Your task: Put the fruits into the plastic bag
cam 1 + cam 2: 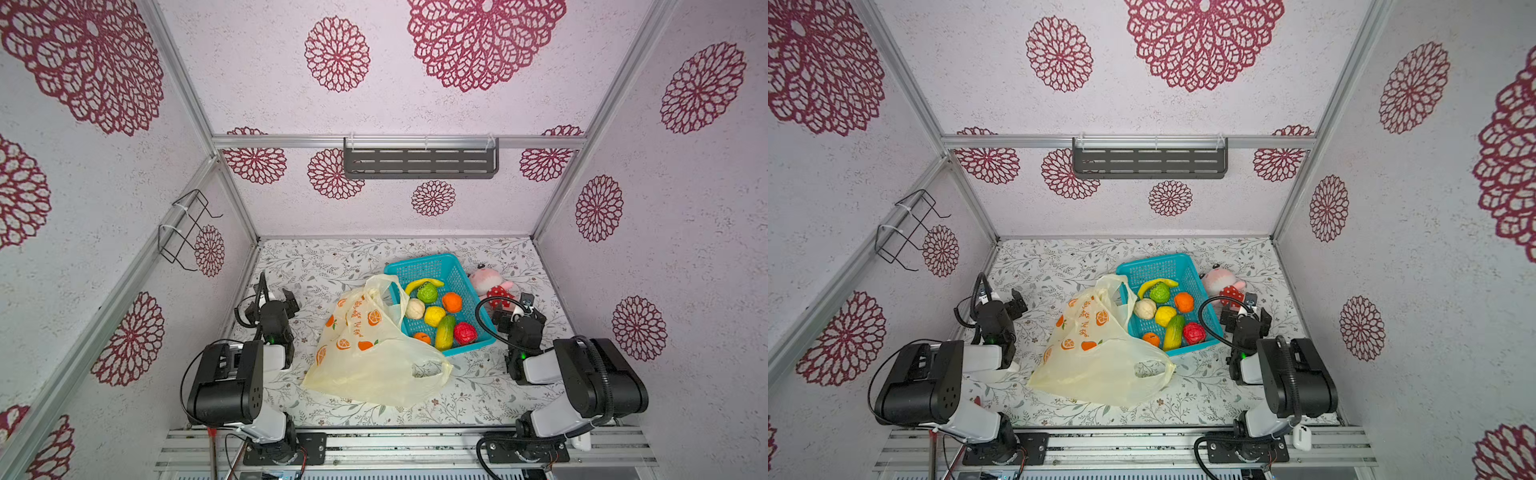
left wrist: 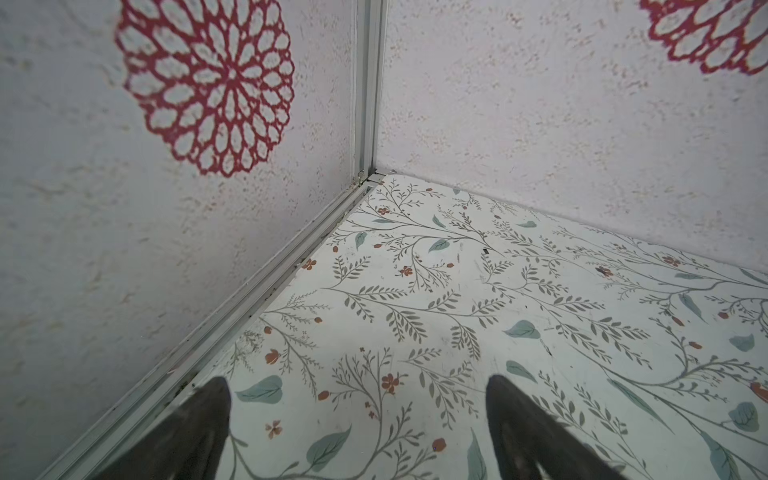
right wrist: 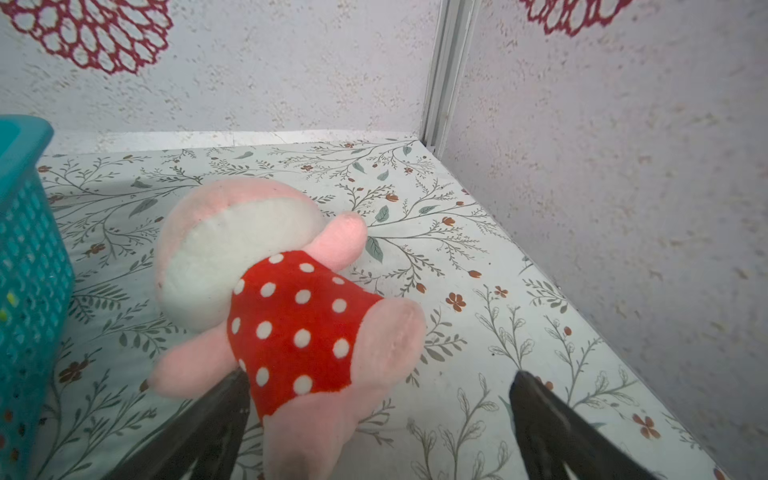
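**Nothing bagged: 8 fruits in basket, bag slack**

Top views: my left pincer (image 1: pixel 271 300) and right pincer (image 1: pixel 519 315) are both spread apart and empty, one on each side of the table (image 1: pixel 291 266).

Count:
- 1 plastic bag (image 1: pixel 374 353)
- 1 turquoise basket (image 1: pixel 419 259)
- 1 plush toy (image 1: pixel 492 282)
- 8 fruits, all in the basket: banana (image 1: pixel 424 284), green ball (image 1: pixel 427 293), orange ball (image 1: pixel 451 302), cream ball (image 1: pixel 414 308), yellow ball (image 1: pixel 434 316), green-yellow oblong (image 1: pixel 445 332), red ball (image 1: pixel 465 333), tangerine (image 1: pixel 422 338)
- 0 fruits in the bag

The bag lies collapsed on the table against the basket's left side, with one handle loop (image 1: pixel 384 286) at the rim.

Risks, my read:
- The mouth doesn't look propped open, so a dropped ball could land on the film and roll off.
- The fruits sit packed, so closing on one may shove its neighbours.
- The loop could snag as I lift a fruit out.

Left wrist: fingers (image 2: pixel 199 424) wide apart with only bare table between them. No fruit or bag visible.

Right wrist: fingers (image 3: pixel 544 419) wide apart. The plush (image 3: pixel 291 316) is right in front and the basket wall (image 3: pixel 25 249) is at the edge. Closing here would take the plush, not a fruit. I can't tell if a finger touches it.
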Motion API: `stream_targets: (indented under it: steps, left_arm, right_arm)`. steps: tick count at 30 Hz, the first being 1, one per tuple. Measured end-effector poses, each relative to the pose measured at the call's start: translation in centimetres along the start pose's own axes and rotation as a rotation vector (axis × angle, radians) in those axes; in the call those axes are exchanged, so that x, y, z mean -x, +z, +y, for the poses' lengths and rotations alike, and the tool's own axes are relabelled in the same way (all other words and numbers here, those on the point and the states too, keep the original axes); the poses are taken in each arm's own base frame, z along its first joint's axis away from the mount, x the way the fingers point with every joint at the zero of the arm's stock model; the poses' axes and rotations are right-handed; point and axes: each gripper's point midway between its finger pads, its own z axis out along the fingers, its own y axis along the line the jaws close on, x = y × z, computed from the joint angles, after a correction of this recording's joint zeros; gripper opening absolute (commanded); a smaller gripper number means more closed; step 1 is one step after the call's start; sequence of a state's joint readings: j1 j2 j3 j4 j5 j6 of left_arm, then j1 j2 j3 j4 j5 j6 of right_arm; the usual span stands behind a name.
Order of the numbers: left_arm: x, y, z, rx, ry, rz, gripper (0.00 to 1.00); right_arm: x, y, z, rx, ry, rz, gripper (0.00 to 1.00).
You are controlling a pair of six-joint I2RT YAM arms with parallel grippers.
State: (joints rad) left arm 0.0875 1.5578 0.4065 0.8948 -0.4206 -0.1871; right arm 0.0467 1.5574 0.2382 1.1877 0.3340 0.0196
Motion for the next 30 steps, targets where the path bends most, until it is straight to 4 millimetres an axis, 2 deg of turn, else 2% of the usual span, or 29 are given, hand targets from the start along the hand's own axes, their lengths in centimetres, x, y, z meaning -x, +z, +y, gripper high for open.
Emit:
stream_targets:
  steps: [30]
  left_arm:
    - [0.0,0.0,-0.01,0.0,0.0,0.0,0.97]
  right_arm:
    - [-0.14,0.05,0.15,0.017,0.003,0.006,0.99]
